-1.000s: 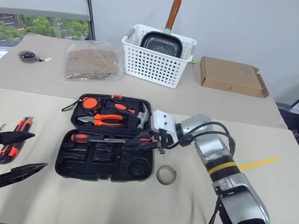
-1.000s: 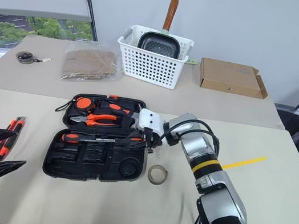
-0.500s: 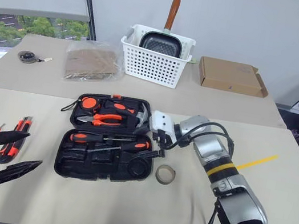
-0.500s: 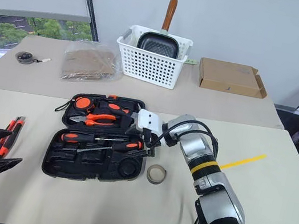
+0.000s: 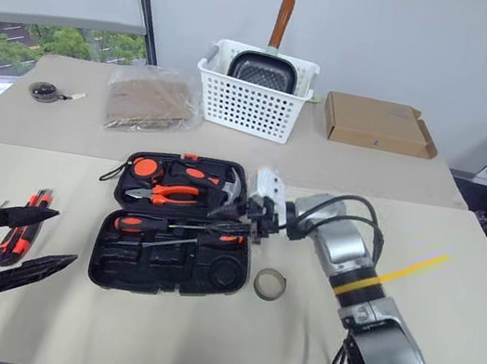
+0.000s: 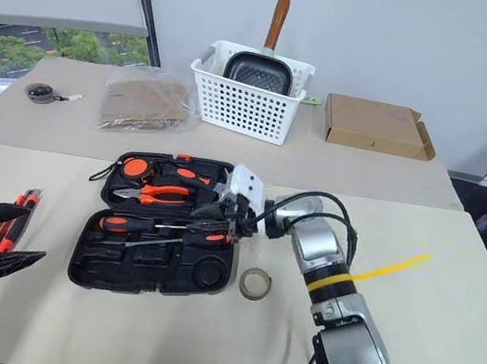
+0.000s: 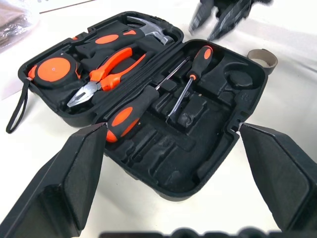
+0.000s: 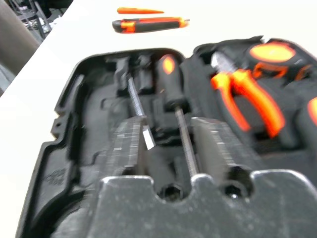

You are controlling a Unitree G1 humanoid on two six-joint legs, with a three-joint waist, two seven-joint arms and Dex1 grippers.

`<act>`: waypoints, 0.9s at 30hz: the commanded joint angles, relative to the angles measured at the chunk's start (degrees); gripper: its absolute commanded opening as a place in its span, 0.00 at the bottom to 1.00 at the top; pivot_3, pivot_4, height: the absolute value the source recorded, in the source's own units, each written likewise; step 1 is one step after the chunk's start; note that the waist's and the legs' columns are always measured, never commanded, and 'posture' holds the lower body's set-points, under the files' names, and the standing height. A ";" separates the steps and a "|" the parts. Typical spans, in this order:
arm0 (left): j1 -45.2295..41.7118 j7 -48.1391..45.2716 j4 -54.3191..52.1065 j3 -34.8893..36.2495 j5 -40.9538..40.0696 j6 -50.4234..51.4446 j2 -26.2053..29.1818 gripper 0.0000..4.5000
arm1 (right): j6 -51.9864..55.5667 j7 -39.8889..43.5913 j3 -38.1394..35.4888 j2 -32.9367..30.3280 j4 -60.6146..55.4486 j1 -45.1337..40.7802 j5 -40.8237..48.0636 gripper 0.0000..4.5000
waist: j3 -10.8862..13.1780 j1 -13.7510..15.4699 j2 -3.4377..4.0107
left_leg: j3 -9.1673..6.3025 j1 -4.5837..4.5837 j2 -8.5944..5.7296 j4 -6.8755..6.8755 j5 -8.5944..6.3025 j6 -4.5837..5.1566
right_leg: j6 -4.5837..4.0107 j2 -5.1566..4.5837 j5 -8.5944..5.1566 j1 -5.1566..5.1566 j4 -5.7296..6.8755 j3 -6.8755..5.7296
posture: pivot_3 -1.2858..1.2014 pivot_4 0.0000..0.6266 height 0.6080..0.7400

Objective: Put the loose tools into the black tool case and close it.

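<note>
Left gripper point(image 5: 20, 242): hovered low at the near left corner of the worktop point(image 5: 196, 343), its fingers spread wide and holding nothing.
Utility knife point(image 5: 23, 228): lay loose on the worktop just behind the left gripper, with the slim orange tool point(image 8: 140, 10) alongside it; both well apart from the case.
Tape ring point(image 5: 270, 284): rested on the worktop just beside the case's right edge, outside it.
Black tool case point(image 5: 115, 268): lay open and flat near the worktop's middle.
Near half of the case: two screwdrivers point(image 7: 148, 101) lay in it, shafts crossing its recesses.
Far half of the case: pliers point(image 5: 164, 194), hammer point(image 5: 231, 187) and tape measure point(image 5: 145, 167) sat in their recesses.
Right gripper point(image 5: 238, 222): reached in from the right over the case's right end, above the screwdrivers; its fingers point(image 8: 130, 144) stood at a narrow gap, and whether they gripped anything could not be told.
White basket point(image 5: 253, 104): stood at the far side with a pan point(image 5: 265, 71) inside.
Cardboard box point(image 5: 378, 124): lay to the basket's right.
Plastic bag point(image 5: 149, 99): lay to the basket's left.
</note>
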 commanded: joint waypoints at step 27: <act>-2.98 0.72 0.45 -2.52 -0.03 -0.05 1.41 1.00 | -13.90 -6.05 0.94 5.65 2.87 -1.94 -3.80 0.01 | -0.01 -0.06 -0.05 | -0.02 -0.02 0.06 -0.06 0.14 -0.19 | -0.02 0.08 -0.01 -0.15 0.14 0.02 | 0.52 0.24 0.70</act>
